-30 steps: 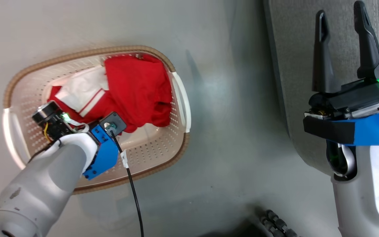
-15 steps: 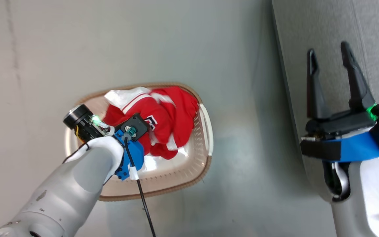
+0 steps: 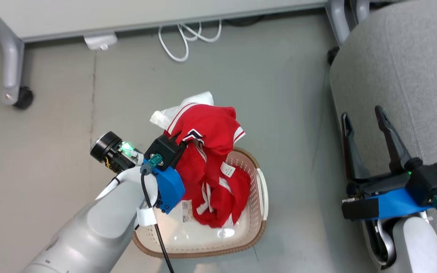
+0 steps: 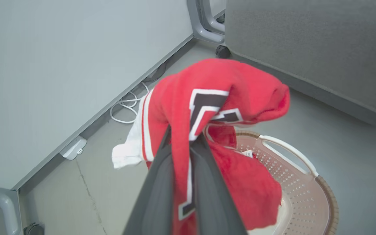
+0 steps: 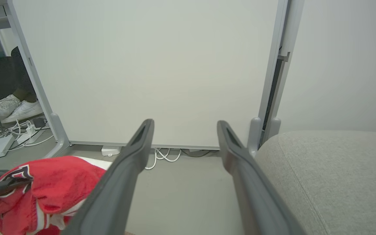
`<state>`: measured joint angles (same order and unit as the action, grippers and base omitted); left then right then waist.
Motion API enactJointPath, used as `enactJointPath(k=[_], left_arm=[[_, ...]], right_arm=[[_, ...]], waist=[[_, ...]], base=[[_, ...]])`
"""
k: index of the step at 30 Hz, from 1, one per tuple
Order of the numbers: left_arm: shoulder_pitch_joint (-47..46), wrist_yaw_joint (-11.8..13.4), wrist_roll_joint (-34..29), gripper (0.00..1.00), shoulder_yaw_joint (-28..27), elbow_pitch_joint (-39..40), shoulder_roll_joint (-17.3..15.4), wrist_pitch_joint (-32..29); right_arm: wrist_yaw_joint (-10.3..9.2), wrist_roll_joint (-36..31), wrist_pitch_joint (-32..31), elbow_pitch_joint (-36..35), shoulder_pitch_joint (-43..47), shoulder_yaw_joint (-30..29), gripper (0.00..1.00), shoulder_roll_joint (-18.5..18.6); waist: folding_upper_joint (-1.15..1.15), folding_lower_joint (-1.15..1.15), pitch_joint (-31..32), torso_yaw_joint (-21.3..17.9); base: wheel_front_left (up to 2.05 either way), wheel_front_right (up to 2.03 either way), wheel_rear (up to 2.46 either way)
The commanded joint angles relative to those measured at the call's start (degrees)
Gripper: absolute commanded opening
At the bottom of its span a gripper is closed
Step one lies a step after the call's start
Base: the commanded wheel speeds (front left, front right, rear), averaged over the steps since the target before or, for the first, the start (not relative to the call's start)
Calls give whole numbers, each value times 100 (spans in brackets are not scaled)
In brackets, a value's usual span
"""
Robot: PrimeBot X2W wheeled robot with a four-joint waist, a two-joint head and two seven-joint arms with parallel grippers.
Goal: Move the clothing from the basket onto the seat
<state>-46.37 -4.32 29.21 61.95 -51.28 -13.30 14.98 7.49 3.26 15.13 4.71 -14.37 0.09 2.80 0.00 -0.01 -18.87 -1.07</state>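
Two left fingers [image 4: 155, 192] pinch the red jersey [image 4: 214, 78], basket [image 4: 305, 199] below them; right fingers [image 3: 391, 141] spread, empty, at the grey seat [image 3: 412, 57] edge.

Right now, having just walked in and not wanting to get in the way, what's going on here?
The robot's left gripper is shut on soft red jersey-style clothing with white striped trim, holding it over a small off-white perforated plastic basket with a brown rim; the lower folds hang into the basket. The right gripper is open and empty near the large grey fabric seat. The clothing is not yet on it.
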Motion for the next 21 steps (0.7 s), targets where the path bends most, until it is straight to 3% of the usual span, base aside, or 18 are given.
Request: enactJointPath(k=[1, 21], left_arm=[[90, 49, -12, 0, -106, 166, -5, 28], [1266, 332, -64, 0, -1261, 1989, 51, 29]], right_arm=[[1, 43, 4, 26, 133, -5, 100, 16], [1, 130, 4, 218, 1198, 42, 100, 15]], waist=[[0, 1, 371, 152], [0, 1, 1744, 278]], base=[[0, 0, 0], [0, 0, 0]])
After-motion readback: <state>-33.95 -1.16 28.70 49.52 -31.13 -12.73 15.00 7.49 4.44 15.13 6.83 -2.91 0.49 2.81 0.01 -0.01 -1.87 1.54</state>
